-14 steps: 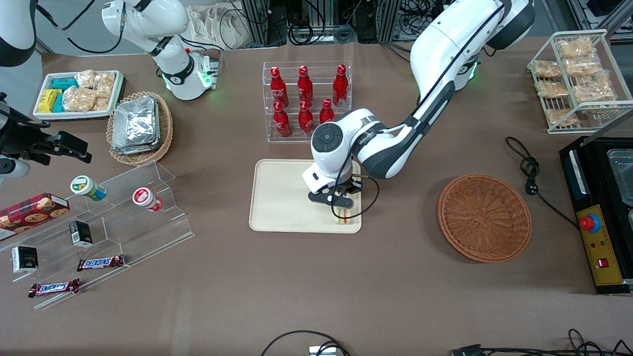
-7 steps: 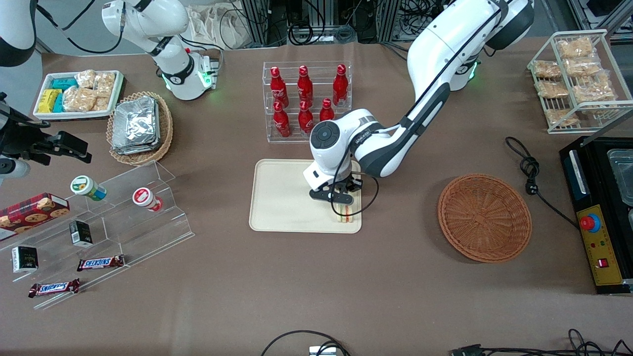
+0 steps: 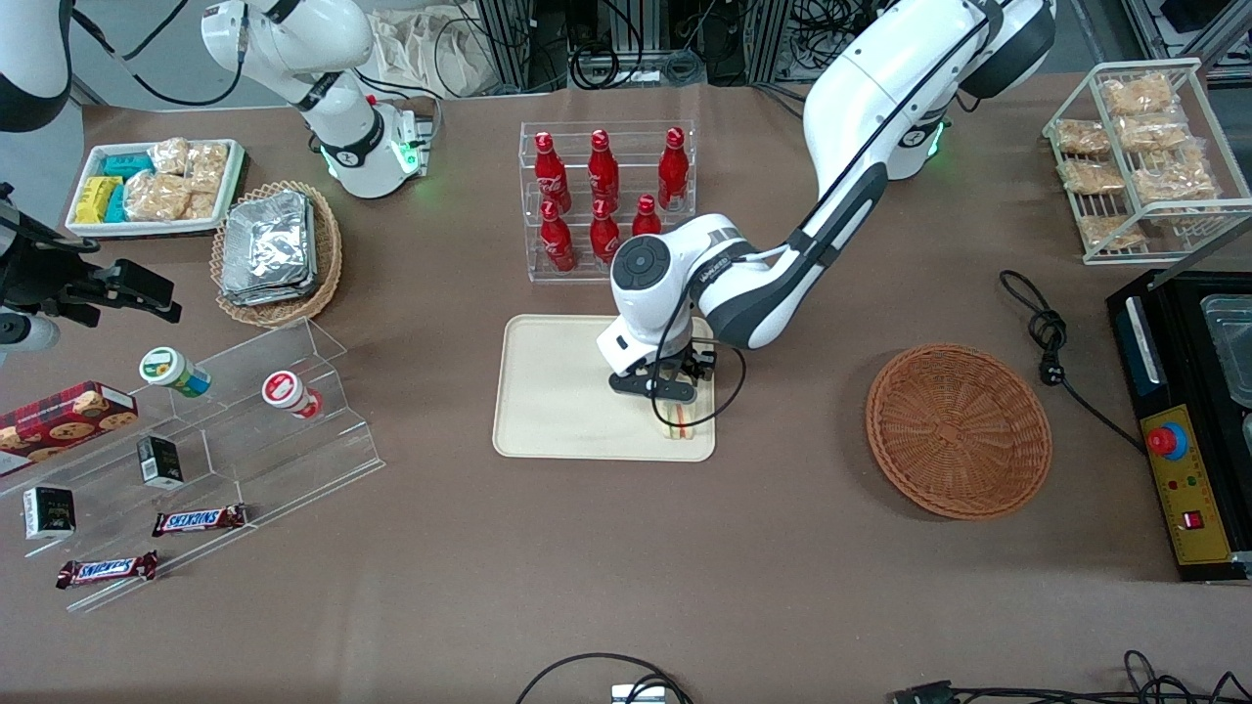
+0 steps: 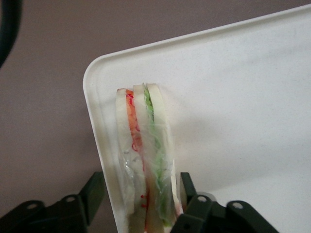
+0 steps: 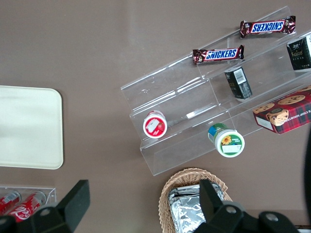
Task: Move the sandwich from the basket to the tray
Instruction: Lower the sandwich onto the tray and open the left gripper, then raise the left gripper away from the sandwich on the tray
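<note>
Cream-beige tray is now carrying the sandwich, standing on edge at its corner. Gripper is spreading and still down, fingers flanking it loosely. Wicker basket is sitting vacated, so basically done.

— What sort of place am I driving this rig in?

— A robotics lab dressed up as a small shop, as far as I can see. Aluminium framing and loose cables line the table's edge farthest from my front camera, and a control box with a red stop button sits at the working arm's end.

— And the shop part?

— Goods on display: red bottles in a clear rack, Snickers bars on acrylic steps, a cookie box, and snack packs in a wire rack.
</note>
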`<action>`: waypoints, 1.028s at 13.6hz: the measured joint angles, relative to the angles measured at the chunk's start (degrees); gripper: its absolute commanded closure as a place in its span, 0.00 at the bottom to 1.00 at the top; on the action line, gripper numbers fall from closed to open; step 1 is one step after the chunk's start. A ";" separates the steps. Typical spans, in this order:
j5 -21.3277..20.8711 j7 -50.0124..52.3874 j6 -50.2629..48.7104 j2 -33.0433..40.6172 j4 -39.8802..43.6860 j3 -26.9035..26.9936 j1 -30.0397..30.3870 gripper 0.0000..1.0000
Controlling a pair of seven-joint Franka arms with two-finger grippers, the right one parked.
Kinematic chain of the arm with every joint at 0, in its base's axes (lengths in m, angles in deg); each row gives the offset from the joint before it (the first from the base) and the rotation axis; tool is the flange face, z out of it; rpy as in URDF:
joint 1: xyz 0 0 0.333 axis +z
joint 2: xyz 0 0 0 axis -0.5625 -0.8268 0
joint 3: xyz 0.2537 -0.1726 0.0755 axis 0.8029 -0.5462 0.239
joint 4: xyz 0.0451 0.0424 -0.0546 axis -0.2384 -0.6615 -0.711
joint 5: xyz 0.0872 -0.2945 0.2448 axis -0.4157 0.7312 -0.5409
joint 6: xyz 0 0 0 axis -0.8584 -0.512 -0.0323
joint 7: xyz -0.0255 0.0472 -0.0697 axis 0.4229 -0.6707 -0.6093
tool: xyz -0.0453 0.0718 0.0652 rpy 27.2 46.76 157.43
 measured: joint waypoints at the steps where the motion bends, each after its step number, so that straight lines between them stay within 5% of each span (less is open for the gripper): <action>1: -0.02 0.03 0.19 0.00 0.00 0.00 0.00 0.00; 8: 1.12 -0.07 1.18 5.02 1.15 0.20 1.92 0.00; 14: 21.45 -18.74 -4.75 19.56 1.50 9.90 8.15 0.00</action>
